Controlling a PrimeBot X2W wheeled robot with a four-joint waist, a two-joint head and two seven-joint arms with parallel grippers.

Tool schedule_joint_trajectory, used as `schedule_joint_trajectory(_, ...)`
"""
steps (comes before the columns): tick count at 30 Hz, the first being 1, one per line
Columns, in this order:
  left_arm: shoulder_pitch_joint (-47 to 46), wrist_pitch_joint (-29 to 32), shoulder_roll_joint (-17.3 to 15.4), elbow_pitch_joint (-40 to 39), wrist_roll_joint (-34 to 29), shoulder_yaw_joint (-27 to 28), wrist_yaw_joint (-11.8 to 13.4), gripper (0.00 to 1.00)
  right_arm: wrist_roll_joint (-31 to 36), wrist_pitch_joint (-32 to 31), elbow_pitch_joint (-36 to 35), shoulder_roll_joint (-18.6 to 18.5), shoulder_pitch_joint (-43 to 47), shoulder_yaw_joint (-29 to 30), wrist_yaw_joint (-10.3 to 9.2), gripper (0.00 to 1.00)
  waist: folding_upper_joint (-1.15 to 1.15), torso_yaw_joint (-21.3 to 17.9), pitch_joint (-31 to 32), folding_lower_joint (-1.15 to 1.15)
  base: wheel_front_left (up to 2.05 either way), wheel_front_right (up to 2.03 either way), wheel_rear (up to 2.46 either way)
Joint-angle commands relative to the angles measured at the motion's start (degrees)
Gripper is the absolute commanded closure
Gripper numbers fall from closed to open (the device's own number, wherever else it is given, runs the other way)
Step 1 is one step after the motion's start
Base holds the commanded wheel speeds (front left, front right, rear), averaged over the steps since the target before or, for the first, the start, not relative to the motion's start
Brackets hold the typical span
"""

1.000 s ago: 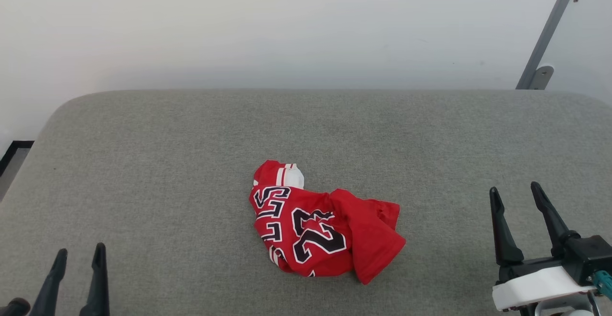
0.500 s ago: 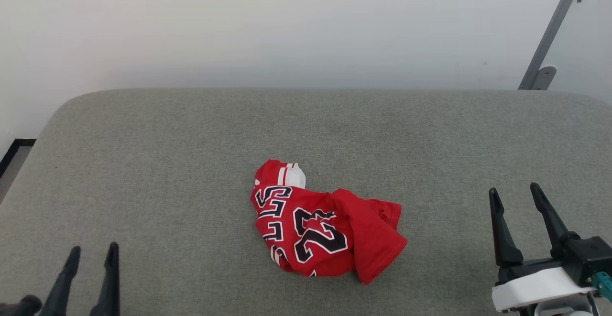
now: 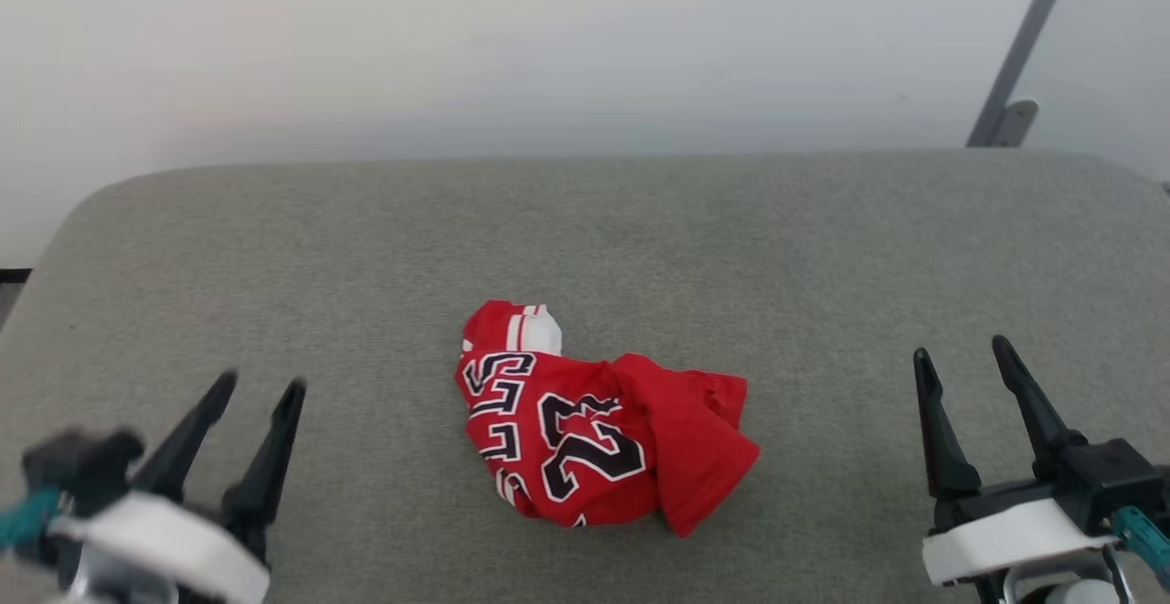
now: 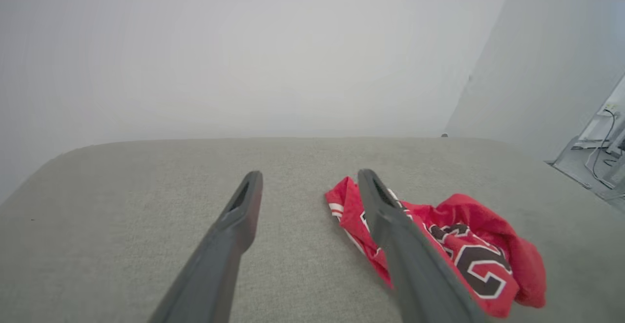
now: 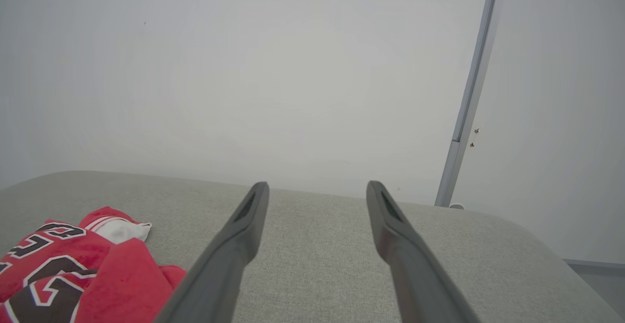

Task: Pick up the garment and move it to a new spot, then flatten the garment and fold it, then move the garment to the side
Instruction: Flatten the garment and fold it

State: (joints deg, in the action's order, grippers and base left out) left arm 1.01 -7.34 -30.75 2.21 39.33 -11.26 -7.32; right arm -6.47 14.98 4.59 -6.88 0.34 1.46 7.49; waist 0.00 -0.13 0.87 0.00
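Wall (image 3: 457, 37): plain, pale, behind everything.

Tabletop (image 3: 777, 238): grey woven cover, rounded far corners, spans the head view.

Garment (image 3: 594, 439): red, crumpled in a heap on the tabletop, about mid-width and toward the near side. It lies between the two grippers and touches neither. Black white-outlined "23" and part of the lettering face up. A plain red fold lies over its right part. The white cuff (image 3: 539, 334) with red stripes sticks out at the far end. In the left wrist view the garment (image 4: 464, 249) sits right of the fingers, and the right-hand finger crosses in front of its near edge. In the right wrist view the garment (image 5: 73, 274) sits at the lower left, its right edge passing behind the left-hand finger.

Right gripper (image 3: 959, 348): low right in the head view, over bare tabletop, well apart from the garment. Fingers spread wide, nothing between them; same in its wrist view (image 5: 317, 184).

Left gripper (image 3: 263, 381): low left, blurred, tips angled toward the garment, with bare tabletop between them. Fingers spread wide and empty; the wrist view (image 4: 310, 173) shows tabletop in the gap.

Post (image 3: 1015, 56): thin grey metal, leaning, far right behind the tabletop.
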Motion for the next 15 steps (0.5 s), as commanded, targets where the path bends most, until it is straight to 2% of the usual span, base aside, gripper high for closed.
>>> schedule_joint_trajectory(1,-2.2,1.5,-0.8,-0.6,1.2,-1.1,-0.2,0.00,0.2,0.3,-0.1,0.1,-0.9,-0.3,0.00,0.00,0.00,-0.8,-0.6,0.00,0.00,0.00,0.00)
schedule_joint_trajectory(7,-11.9,10.4,-4.7,-0.2,6.2,-7.2,-0.2,0.00,0.3,0.3,-0.4,0.5,-2.4,-1.1,0.00,0.00,0.00,-3.4,-2.8,0.00,0.00,0.00,0.00)
schedule_joint_trajectory(15,-25.0,24.0,-5.2,6.5,11.1,-12.8,-0.2,0.00,0.5,0.3,-0.9,1.4,-4.8,-2.1,0.00,0.00,0.00,-7.2,-7.0,0.00,0.00,0.00,0.00)
